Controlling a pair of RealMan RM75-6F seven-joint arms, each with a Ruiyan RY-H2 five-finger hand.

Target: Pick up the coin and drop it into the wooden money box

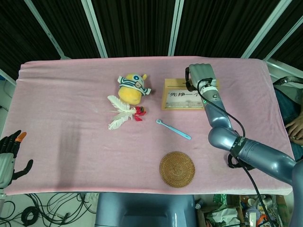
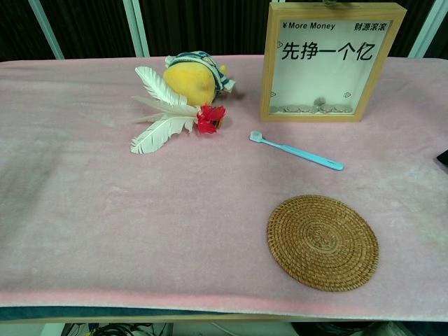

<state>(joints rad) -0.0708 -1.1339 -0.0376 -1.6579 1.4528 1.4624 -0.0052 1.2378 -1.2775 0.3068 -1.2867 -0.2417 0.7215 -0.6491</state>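
Observation:
The wooden money box (image 1: 176, 94) (image 2: 329, 61) stands upright at the back right of the pink cloth, with several coins (image 2: 311, 108) lying along its bottom behind the glass. My right hand (image 1: 200, 75) hovers over the box's top right edge, fingers curled in tight. A dark sliver of it pokes in at the top of the chest view. The coin it pinches is hidden under the fingers, and no loose coin lies on the cloth. My left hand (image 1: 9, 158) hangs off the table's front left corner, fingers spread and holding nothing.
A yellow plush toy (image 1: 132, 88) and white feathers with a red bow (image 1: 122, 112) lie left of the box. A light blue toothbrush (image 1: 173, 128) lies in front of it. A woven round coaster (image 1: 177, 169) sits near the front edge.

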